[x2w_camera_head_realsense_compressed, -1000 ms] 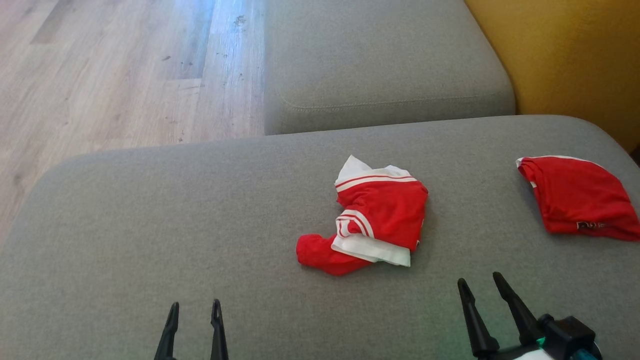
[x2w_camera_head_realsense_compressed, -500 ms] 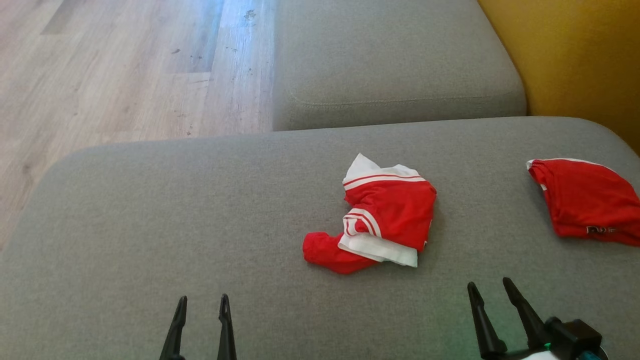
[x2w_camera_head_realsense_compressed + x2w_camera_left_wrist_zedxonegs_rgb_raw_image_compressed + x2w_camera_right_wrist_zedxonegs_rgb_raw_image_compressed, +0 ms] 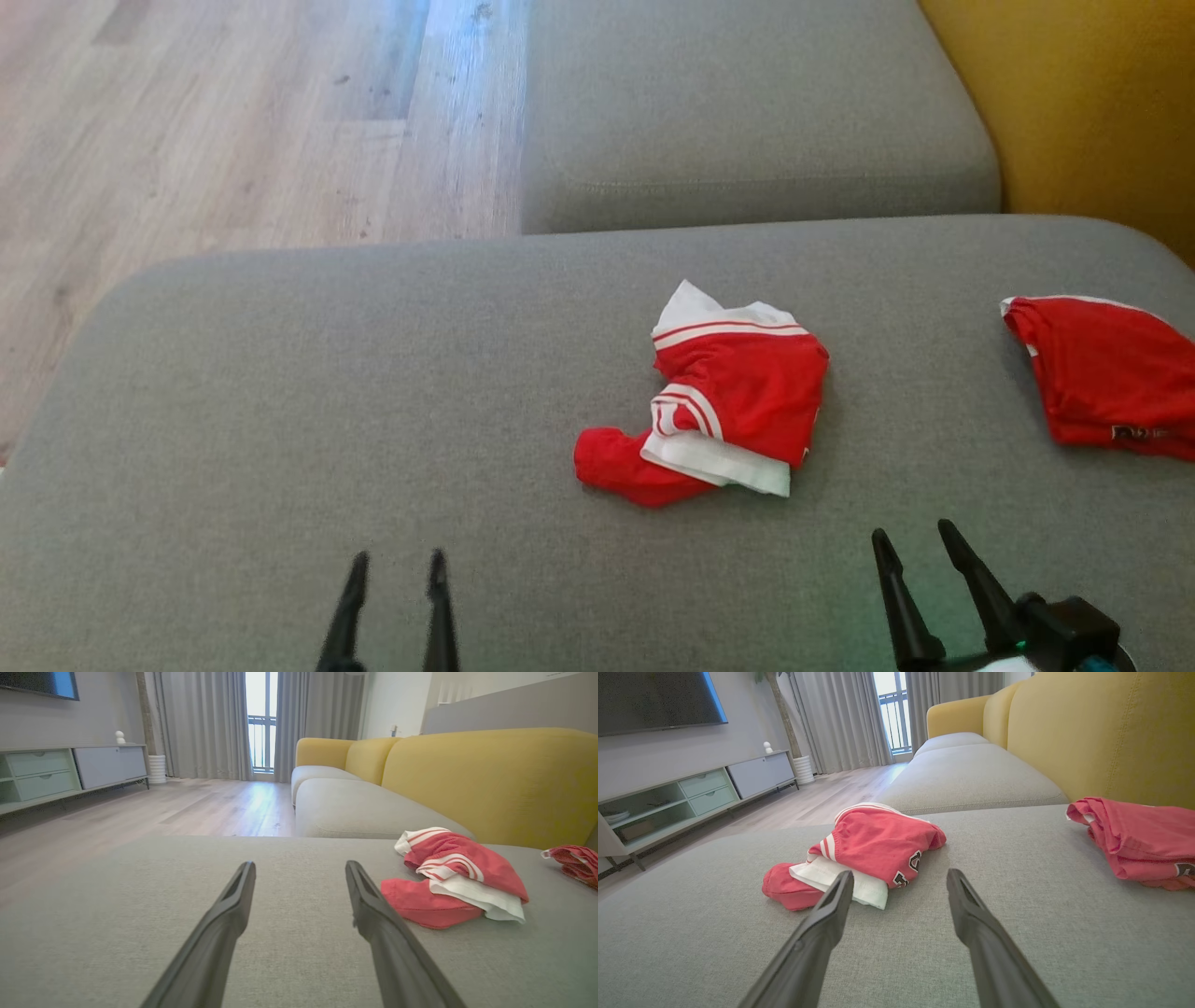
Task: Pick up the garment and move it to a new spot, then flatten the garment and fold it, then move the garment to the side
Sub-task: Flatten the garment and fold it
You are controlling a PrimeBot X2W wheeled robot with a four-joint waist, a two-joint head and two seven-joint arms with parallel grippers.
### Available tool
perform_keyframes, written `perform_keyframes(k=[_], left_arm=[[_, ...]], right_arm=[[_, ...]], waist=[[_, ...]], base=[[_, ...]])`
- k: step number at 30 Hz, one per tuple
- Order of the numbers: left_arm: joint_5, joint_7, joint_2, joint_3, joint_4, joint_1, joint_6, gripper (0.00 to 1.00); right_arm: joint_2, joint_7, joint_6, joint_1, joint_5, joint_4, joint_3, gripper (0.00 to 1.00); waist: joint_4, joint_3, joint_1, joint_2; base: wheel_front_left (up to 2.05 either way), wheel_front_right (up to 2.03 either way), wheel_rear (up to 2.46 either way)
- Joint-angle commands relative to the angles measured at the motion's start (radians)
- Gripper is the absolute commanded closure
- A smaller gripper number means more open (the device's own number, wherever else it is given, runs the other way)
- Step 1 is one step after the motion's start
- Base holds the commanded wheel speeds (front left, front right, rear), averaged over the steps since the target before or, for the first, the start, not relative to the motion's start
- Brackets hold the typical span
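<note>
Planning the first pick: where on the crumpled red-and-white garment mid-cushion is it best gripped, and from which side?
Grip the red lobe poking out at the crumpled garment's near-left corner: it lies clear of the stacked folds. Come from above on the robot's near side, probably with the open left claw.

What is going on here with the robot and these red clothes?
The robot faces a grey sofa seat, holding nothing. A crumpled red-and-white garment lies mid-seat, not yet picked up. The left gripper and right gripper hover before it, jaws open and empty, the right one nearer. A second red garment lies apart at the far right.
</note>
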Motion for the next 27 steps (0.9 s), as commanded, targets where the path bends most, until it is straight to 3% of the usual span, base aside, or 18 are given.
perform_keyframes(k=[1, 6, 13, 21, 27], left_arm=[[-0.009, -0.01, -0.008, 0.015, -0.019, -0.083, -0.008, 0.0], [-0.043, -0.001, -0.008, -0.061, 0.071, -0.223, -0.04, 0.0], [-0.136, 0.127, -0.008, -0.198, 0.228, -0.518, -0.036, 0.0], [-0.404, 0.211, -0.008, -0.33, 0.425, -0.831, -0.047, 0.0], [-0.552, 0.206, -0.008, -0.38, 0.547, -0.951, -0.07, 0.0]], right_arm=[[-0.019, -0.011, -0.001, -0.036, -0.008, -0.036, 0.021, 0.0], [-0.037, -0.011, -0.001, -0.046, -0.007, -0.055, 0.033, 0.0], [-0.083, -0.011, -0.001, -0.101, -0.004, -0.092, 0.059, 0.0], [-0.119, -0.011, -0.001, -0.189, 0.004, -0.115, 0.072, 0.0], [-0.118, -0.011, -0.001, -0.218, 0.01, -0.12, 0.075, 0.0]], waist=[[-0.002, 0.011, 0.0, 0.0], [-0.019, 0.059, 0.0, 0.0], [-0.079, 0.187, 0.0, 0.0], [-0.155, 0.32, 0.0, 0.0], [-0.199, 0.364, 0.0, 0.0]], base=[[0.0, 0.0, 0.0], [0.0, 0.0, 0.0], [0.0, 0.0, 0.0], [0.0, 0.0, 0.0], [0.0, 0.0, 0.0]])
